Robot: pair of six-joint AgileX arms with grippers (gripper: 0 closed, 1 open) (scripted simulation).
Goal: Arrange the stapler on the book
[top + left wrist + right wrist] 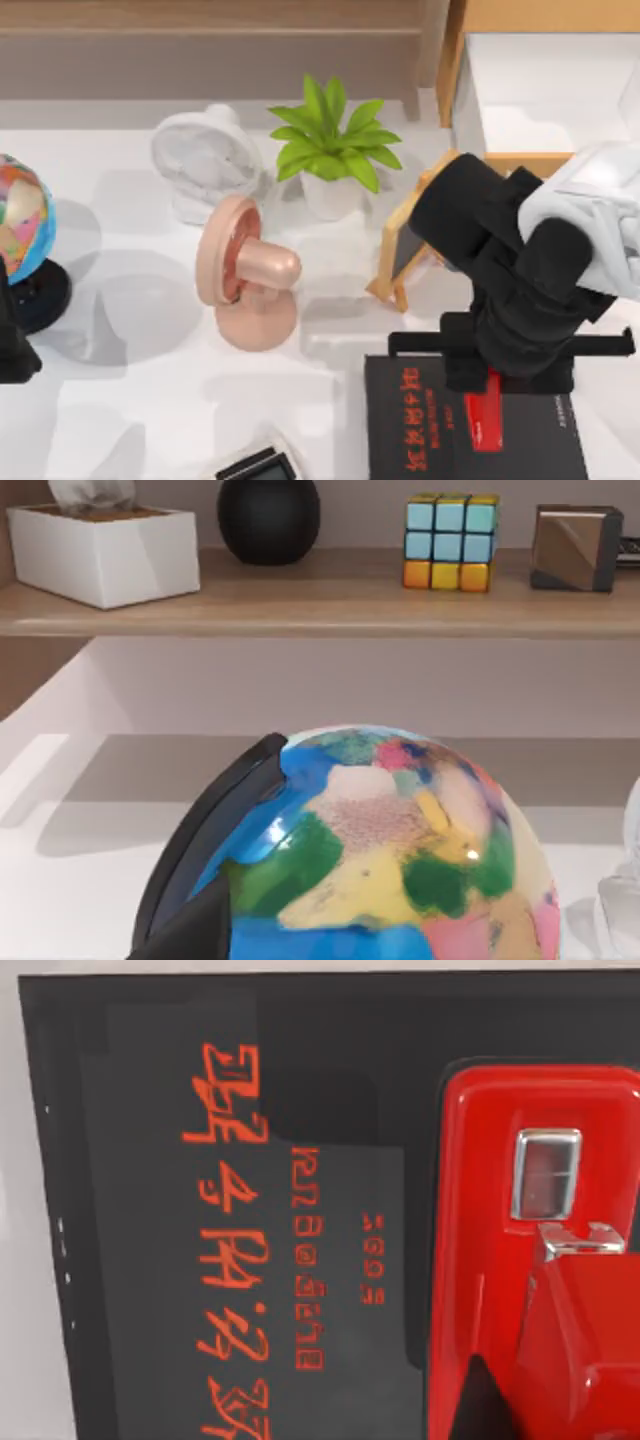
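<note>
Stapler [484, 412]: lay over the book [420, 440], toward its right half, under the right gripper [500, 385].
Right fingers: hidden by the arm; could not tell whether they pinched it.
Handling: likely light, rigid, glossy, so slippery; best gripped across its narrow sides mid-length.
Left arm: parked beside the globe [22, 220] at the tabletop's left edge.

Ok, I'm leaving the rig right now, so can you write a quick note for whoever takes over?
Right gripper: over the book's cover at the table's front right, directly above the stapler; whether it grips it cannot be told.
Left arm: parked at the table's left edge beside the globe.
Stapler: over the book cover, seen close in the right wrist view; contact cannot be confirmed.
Done: stapler brought to the book.
Left: confirm it rests flat, release, withdraw the right arm.
</note>
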